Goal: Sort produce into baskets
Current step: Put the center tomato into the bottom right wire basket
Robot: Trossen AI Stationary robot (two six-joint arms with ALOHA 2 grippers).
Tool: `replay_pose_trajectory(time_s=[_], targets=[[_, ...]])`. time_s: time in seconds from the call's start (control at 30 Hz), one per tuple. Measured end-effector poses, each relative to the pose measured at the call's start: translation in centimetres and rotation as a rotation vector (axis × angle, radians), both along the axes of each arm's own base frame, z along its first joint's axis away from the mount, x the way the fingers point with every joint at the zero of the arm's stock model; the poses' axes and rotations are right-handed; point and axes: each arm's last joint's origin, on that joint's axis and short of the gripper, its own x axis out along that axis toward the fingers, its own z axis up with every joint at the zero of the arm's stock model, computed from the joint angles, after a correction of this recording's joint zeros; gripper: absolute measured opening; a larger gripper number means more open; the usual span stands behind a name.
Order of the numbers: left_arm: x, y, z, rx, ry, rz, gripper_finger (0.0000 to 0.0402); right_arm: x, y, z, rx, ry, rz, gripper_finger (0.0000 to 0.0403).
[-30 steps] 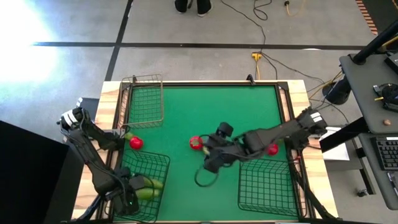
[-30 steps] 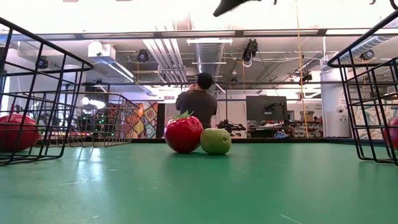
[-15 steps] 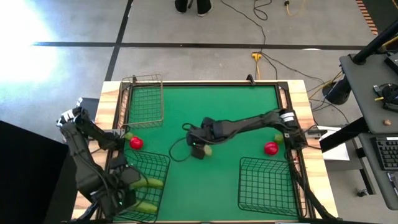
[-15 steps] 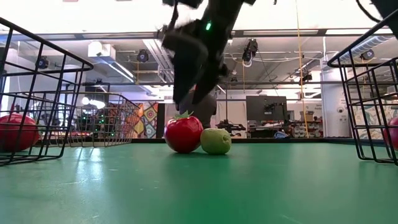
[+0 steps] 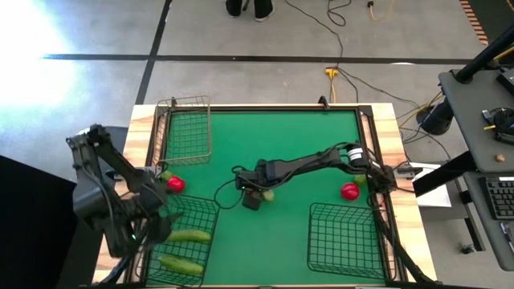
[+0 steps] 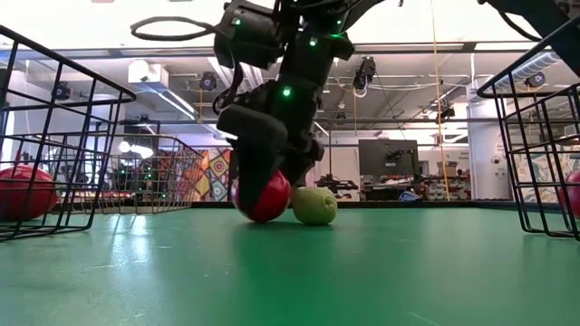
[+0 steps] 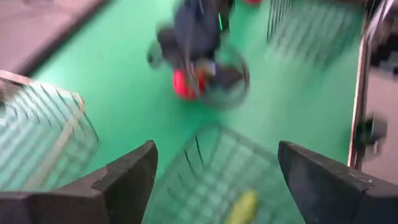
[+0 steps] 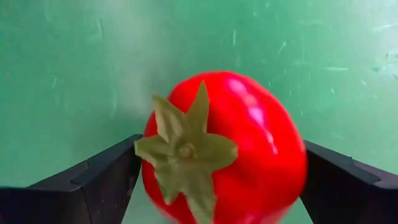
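Note:
A red tomato (image 8: pixel 230 149) with a green calyx stands on the green mat at mid-table, and also shows in the low view (image 6: pixel 263 197). A pale green round fruit (image 6: pixel 314 206) lies right beside it. My right gripper (image 5: pixel 250 195) is down over the tomato, one finger on each side. My left gripper (image 7: pixel 217 155) is open and empty, raised above the near-left basket (image 5: pixel 201 210), where two green cucumbers (image 5: pixel 189 236) lie. My right gripper has the tomato's two opposite sides (image 8: pixel 152 162) between its two fingers (image 8: pixel 106 174). The fingers come from above, pointing down, with the calyx facing up toward the wrist. The tomato's underside rests on the mat.
A narrow basket (image 5: pixel 186 132) stands at the far left and a squarish one (image 5: pixel 344 241) at the near right. A second tomato (image 5: pixel 175 185) lies by the left edge. A third tomato (image 5: pixel 349 191) with a pale fruit (image 5: pixel 359 180) lies by the right edge.
My right gripper has come down over the tomato, which has shifted slightly. My left gripper has risen out of the near-left basket and drawn back toward the left edge; the cucumbers stay in the basket.

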Motion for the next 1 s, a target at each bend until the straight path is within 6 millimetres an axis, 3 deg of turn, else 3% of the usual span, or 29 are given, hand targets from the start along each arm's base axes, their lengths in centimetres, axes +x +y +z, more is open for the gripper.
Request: replay_pose_trajectory(time_s=[0.27, 0.37, 0.47, 0.57, 0.67, 0.77, 0.87, 1.0], targets=[[-1.7, 3.7, 0.5, 0.045, -0.243, 0.073, 0.0306, 0.5, 0.0, 0.3, -0.005, -0.058, -0.02, 0.0318], [-2.2, 4.7, 0.0, 0.047, -0.305, 0.106, 0.0306, 0.4, 0.1, 1.3, -0.004, -0.089, -0.019, 0.0303], [-2.6, 5.5, -0.6, 0.033, -0.334, 0.129, 0.0306, 0.1, 0.6, 3.9, 0.001, -0.142, -0.008, 0.0303], [-2.9, 6.0, -1.4, 0.015, -0.34, 0.145, 0.0306, -1.4, 2.0, 8.3, 0.012, -0.191, 0.026, 0.0303], [-3.3, 6.5, -2.0, -0.005, -0.337, 0.157, 0.0306, -4.8, 4.6, 13.4, 0.042, -0.204, 0.057, 0.0305], [-3.4, 6.8, -2.5, -0.009, -0.33, 0.158, 0.0306, -9.4, 7.6, 17.3, 0.12, -0.19, 0.022, 0.0307], [-3.6, 7.0, -2.8, -0.005, -0.332, 0.158, 0.0306, -14.0, 10.7, 19.6, 0.228, -0.152, -0.079, 0.0306], [-3.7, 7.3, -3.0, 0.013, -0.356, 0.161, 0.0306, -19.2, 14.8, 19.9, 0.328, -0.04, -0.257, 0.0307]])
